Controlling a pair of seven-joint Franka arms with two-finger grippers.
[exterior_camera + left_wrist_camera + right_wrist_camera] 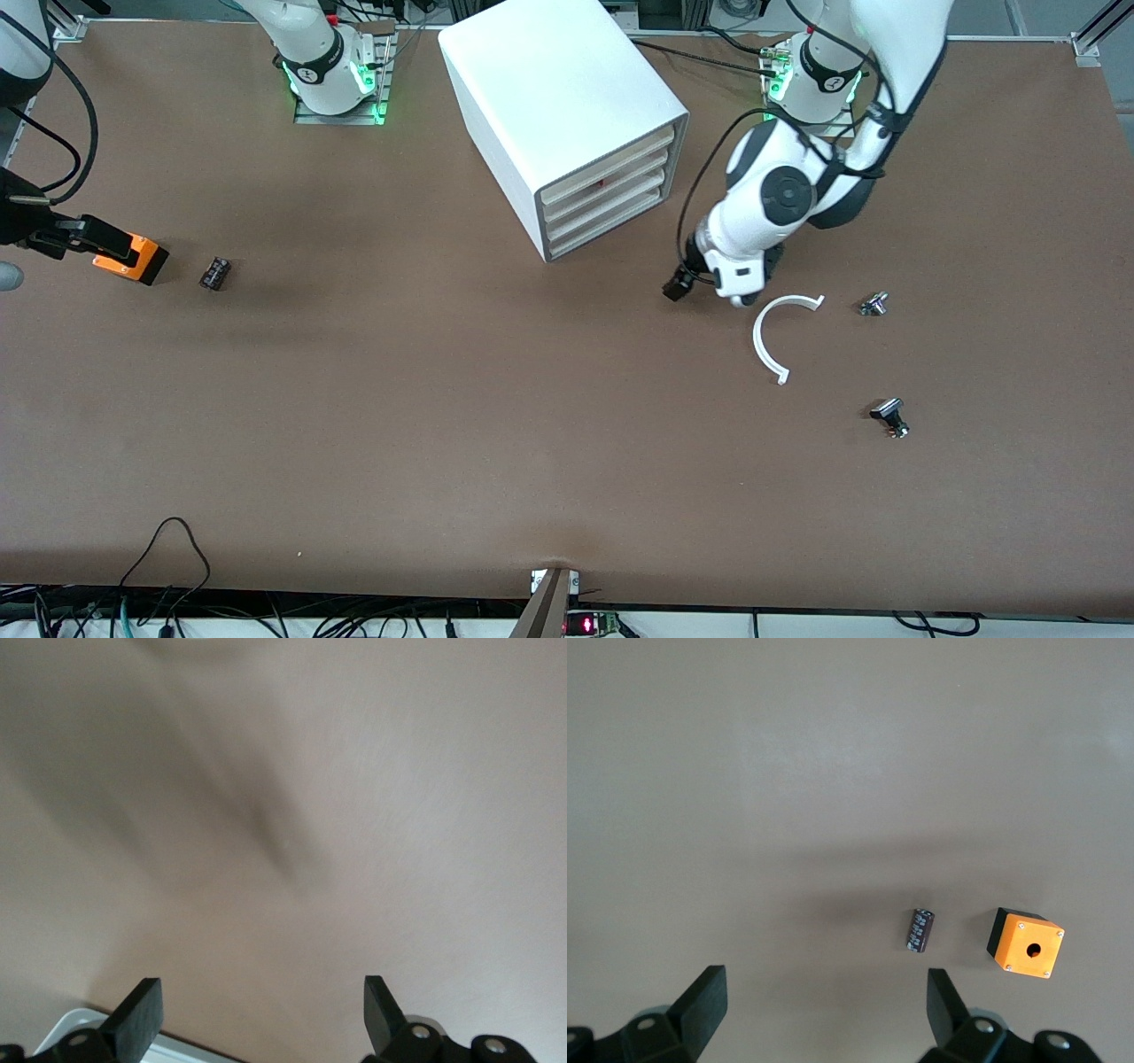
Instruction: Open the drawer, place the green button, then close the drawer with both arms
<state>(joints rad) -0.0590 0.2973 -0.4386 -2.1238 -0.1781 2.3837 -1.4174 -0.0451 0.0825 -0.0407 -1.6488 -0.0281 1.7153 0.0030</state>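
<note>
The drawer [609,227] is the lowest of four on the white cabinet [549,89] and is shut, like the three above it. The green-capped button is out of view. My left gripper [737,289] hangs low over the table in front of the cabinet, by one end of a white arc. In the left wrist view it [261,992] is open and empty over bare table. My right gripper [87,236] is up in the air at the right arm's end, over an orange box. In the right wrist view it [824,988] is open and empty.
A white plastic arc [769,341] lies on the table; its edge [71,1024] shows in the left wrist view. A silver knob [873,304] and a black-capped button [889,415] lie nearby. An orange box [135,257] [1025,943] and a small dark cylinder [214,273] [920,929] lie together.
</note>
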